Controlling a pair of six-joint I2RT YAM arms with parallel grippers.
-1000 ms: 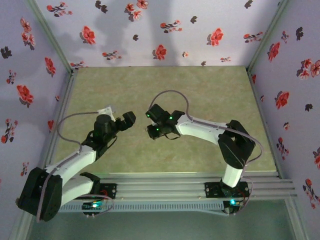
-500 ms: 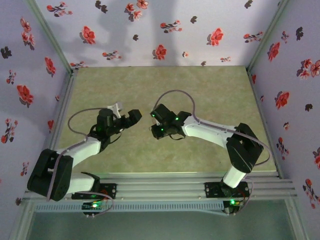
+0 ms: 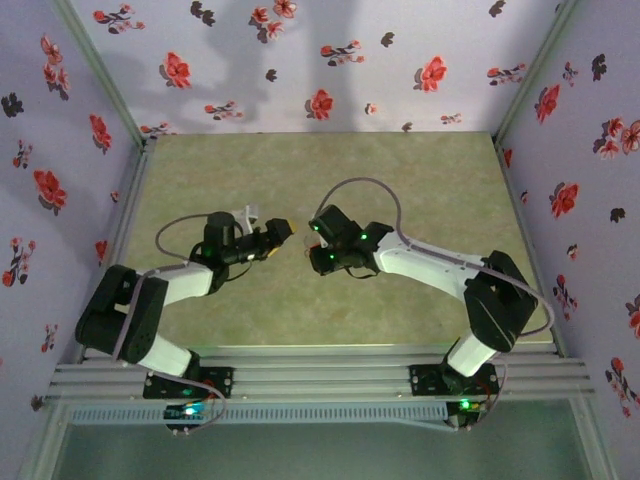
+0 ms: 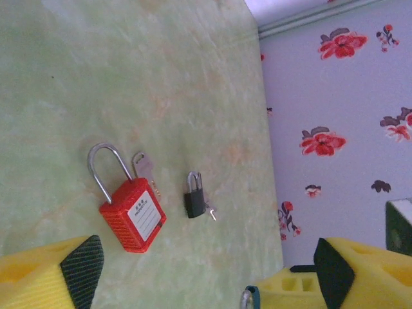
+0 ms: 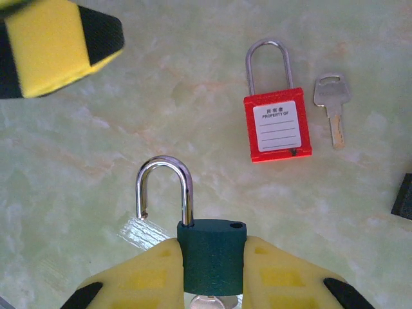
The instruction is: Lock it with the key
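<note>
Firmly, the right gripper (image 5: 212,275) pinches the flat sides of the dark green padlock (image 5: 211,243), whose curved steel shackle is open and points outward, probably to steady it for the key. The left gripper (image 4: 206,270) gapes empty. Further out, on the mottled table (image 4: 96,64), the small black padlock (image 4: 195,203) lies just beside the ribbed red padlock (image 4: 132,214) and a silver key (image 4: 143,165).

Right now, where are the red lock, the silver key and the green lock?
red lock (image 5: 277,129): right wrist view, its white label.
silver key (image 5: 331,96): right wrist view, its head.
green lock (image 5: 211,248): right wrist view, its body.
</note>
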